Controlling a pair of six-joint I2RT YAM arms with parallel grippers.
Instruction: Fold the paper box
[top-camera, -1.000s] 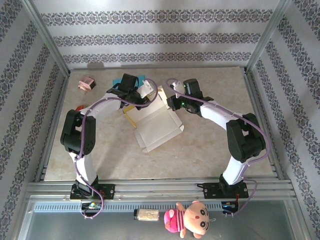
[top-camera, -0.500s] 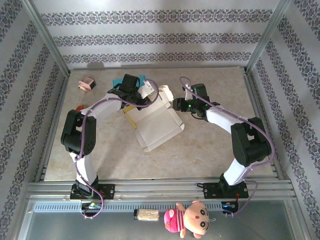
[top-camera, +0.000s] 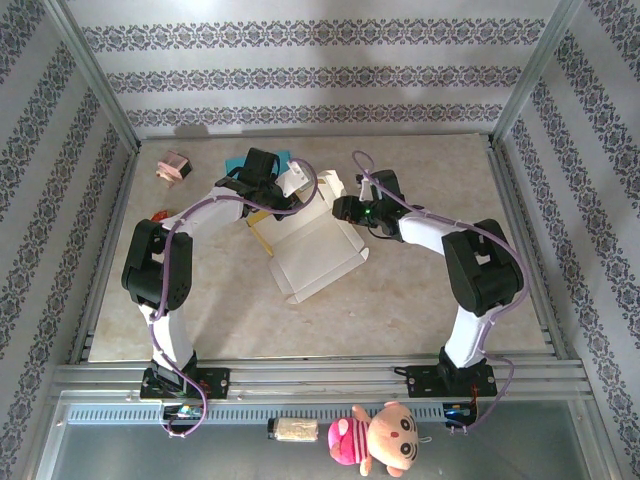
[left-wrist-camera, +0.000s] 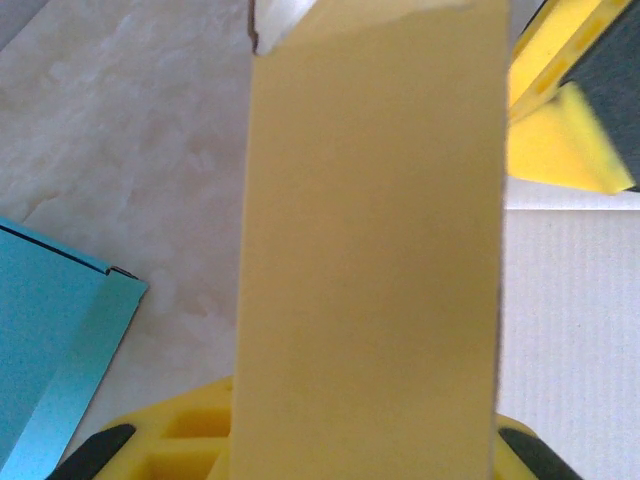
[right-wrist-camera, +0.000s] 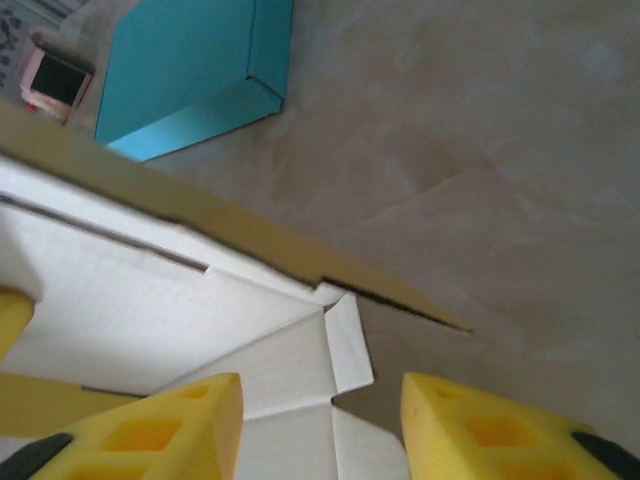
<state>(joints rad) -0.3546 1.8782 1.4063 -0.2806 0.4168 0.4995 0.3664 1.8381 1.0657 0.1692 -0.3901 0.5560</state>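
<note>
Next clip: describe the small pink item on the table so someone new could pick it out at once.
Start at the table, then go to its far left corner. The pink item sits there alone, left of the teal box and well away from the white paper box. It is the only pink thing on the tabletop.

Soft, even light is coming down from above, leaving only faint shadows on the table (top-camera: 420, 290) and washing the back wall (top-camera: 300, 40) pale at twelve o'clock. The paper box (left-wrist-camera: 370, 250) is blurring right against the left wrist lens. The right gripper (right-wrist-camera: 320, 390) is showing soft and out of focus at two o'clock.
</note>
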